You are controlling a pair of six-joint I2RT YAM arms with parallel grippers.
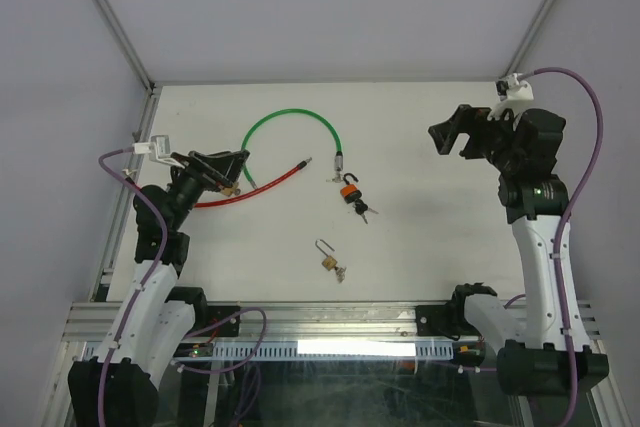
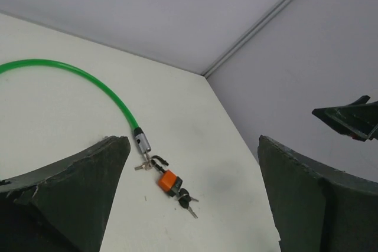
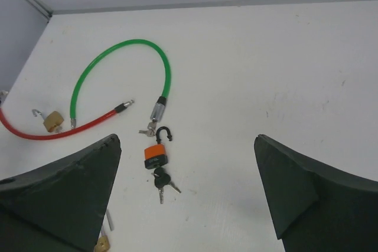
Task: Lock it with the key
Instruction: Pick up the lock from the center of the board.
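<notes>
The orange padlock (image 1: 348,190) lies in the middle of the table (image 1: 420,247), its shackle swung open, with black-headed keys (image 1: 362,211) at its near end; just beyond it sits the metal end of the green cable (image 1: 290,117), which arcs far and left; the red cable (image 1: 262,185) runs left toward the left gripper (image 1: 228,169), whose fingers are wide apart; a brass padlock (image 1: 328,262) lies nearer, shackle open; the right gripper (image 1: 462,137) hangs far right, fingers spread, holding nothing.
</notes>
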